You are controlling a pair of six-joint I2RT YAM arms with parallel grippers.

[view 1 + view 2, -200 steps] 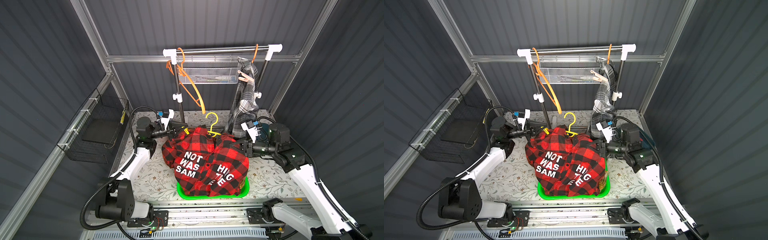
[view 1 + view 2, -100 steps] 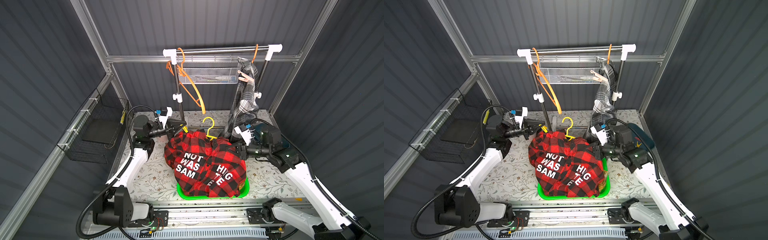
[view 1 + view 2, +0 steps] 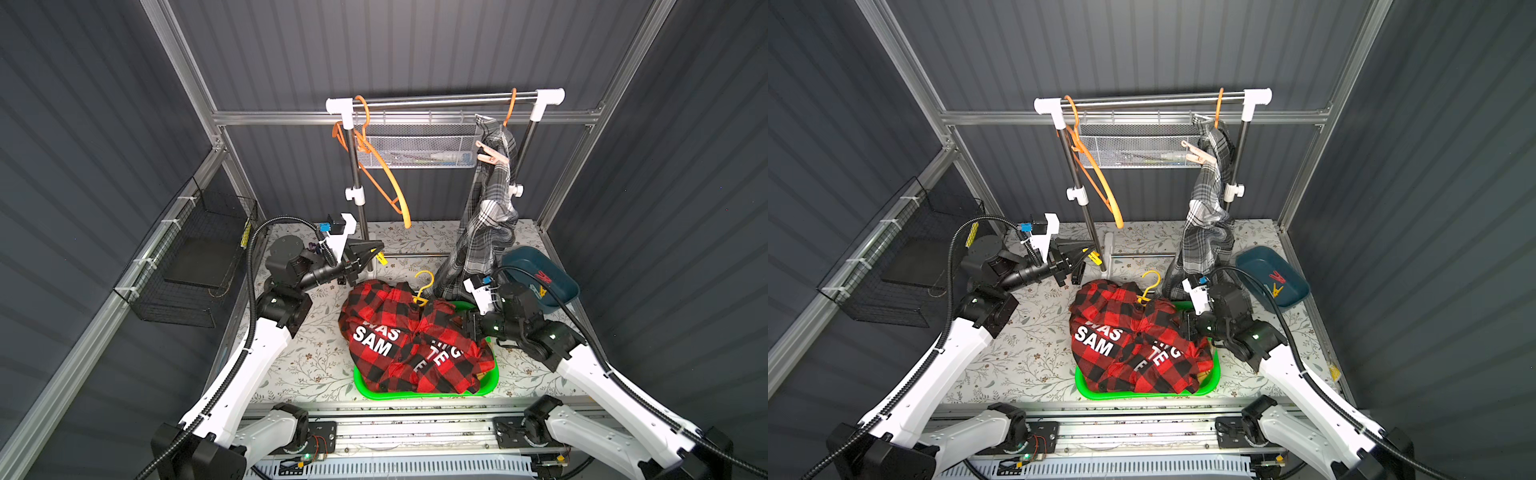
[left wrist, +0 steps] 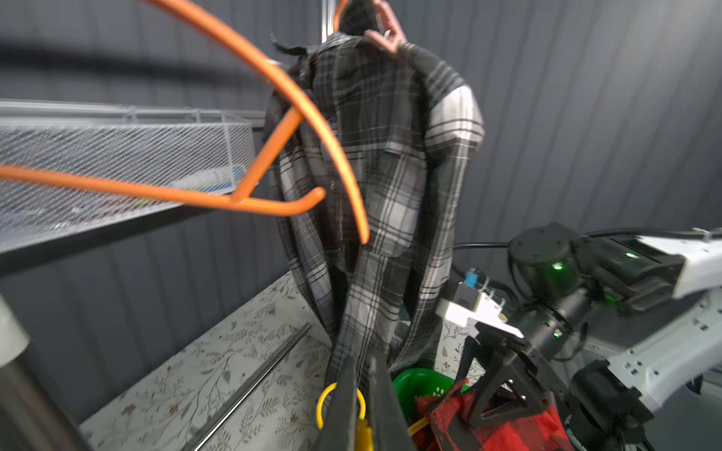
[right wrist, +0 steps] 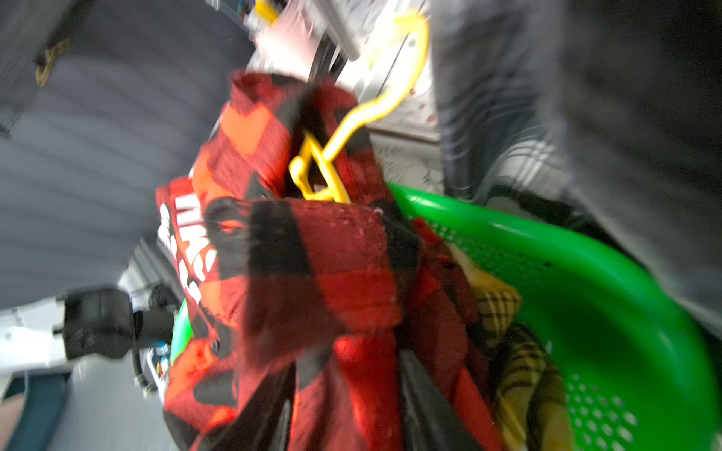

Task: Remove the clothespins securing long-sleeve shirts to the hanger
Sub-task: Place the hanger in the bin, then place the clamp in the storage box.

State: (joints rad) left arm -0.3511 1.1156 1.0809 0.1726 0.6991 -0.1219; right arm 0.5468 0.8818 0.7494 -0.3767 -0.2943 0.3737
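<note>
Yellow plastic sits tight between the pressed-together jaws of the left gripper (image 4: 363, 367). It is a yellow clothespin (image 4: 363, 433), held up off the table on the left arm's side of the green basket (image 3: 415, 392) and clear of every shirt. My read is that it is off its garment and needs dropping somewhere.

At the basket's right edge the right gripper (image 3: 466, 326) is nosed into the red-and-black shirt (image 3: 399, 332). The wrist view is blurred: dark fingers (image 5: 426, 410) stand either side of a fold of red cloth, and I cannot tell whether they pinch it or merely flank it.

That shirt is heaped on the basket and spills over its far rim. Its yellow hanger (image 3: 424, 282) pokes out at the collar, so the shirt is probably being steadied for unpinning. Beneath it in the basket lies a yellow-and-black shirt (image 5: 519, 351).

Beyond the basket and high above it, the grey plaid shirt (image 3: 486, 220) hangs from the rail. A salmon clothespin (image 3: 490, 154) is clamped at its shoulder, so that one is left to do.

Just past the basket's far right corner, the teal tray (image 3: 565, 291) holds loose clothespins (image 3: 1276, 282), a likely home for the yellow one.
</note>
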